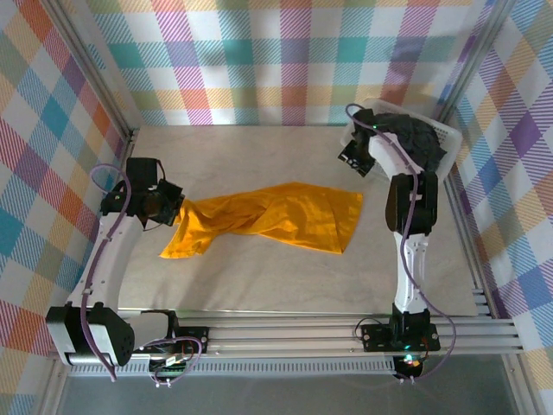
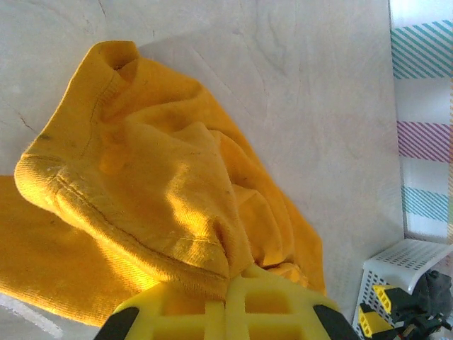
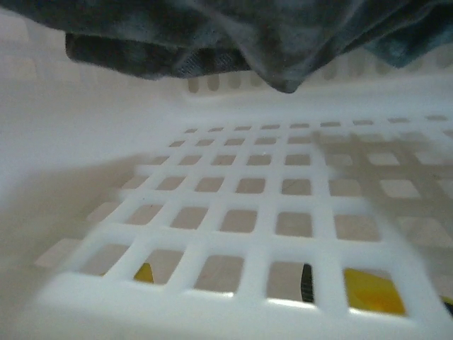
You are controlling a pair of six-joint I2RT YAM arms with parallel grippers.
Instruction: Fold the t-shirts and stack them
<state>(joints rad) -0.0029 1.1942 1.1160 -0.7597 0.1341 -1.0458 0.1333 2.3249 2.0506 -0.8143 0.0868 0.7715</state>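
The bright orange-yellow t-shirt lies crumpled in a long band across the middle of the table. My left gripper is shut on its left end. In the left wrist view the cloth bunches up from between the closed yellow fingers. The dark charcoal t-shirt is heaped in the white lattice basket at the back right. My right gripper is at the basket's left wall. In the right wrist view the dark shirt hangs over the lattice. Its yellow fingers show far apart through the holes.
Plaid walls and metal frame posts enclose the beige table. The basket sits tight in the back right corner. An aluminium rail with the arm bases runs along the near edge.
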